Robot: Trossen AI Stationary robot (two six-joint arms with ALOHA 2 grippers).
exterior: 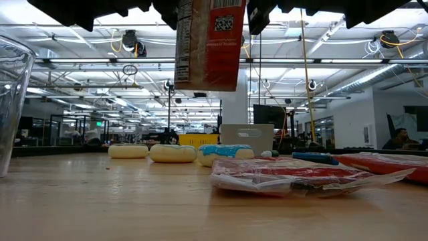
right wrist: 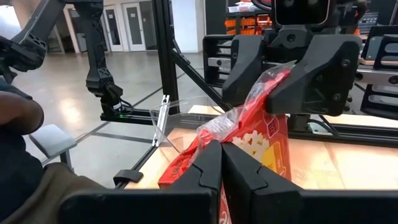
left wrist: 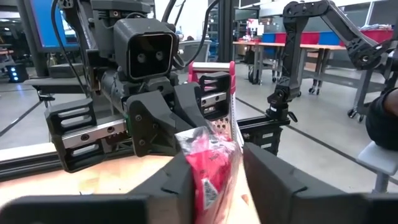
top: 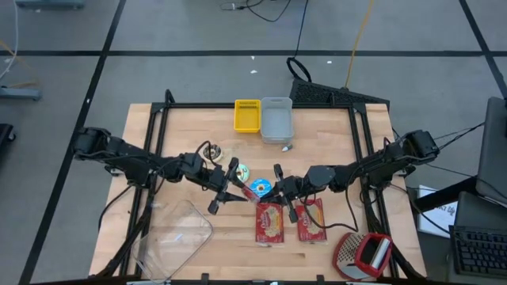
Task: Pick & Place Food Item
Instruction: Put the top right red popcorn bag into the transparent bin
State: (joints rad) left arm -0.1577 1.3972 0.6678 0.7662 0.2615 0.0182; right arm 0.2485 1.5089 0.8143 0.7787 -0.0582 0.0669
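Looks like a big open robotics lab: exposed ceiling pipes [exterior: 200,63], more robot arms [left wrist: 323,25], taped concrete floor [top: 198,32].

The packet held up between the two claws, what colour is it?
Red packet, shown best in the right wrist view.

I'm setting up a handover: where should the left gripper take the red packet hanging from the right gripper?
Take the red packet by its flat upper edge, beside the right gripper. The left gripper should come in level from the opposite side, because the packet hangs upright and thin, with its lower part free.
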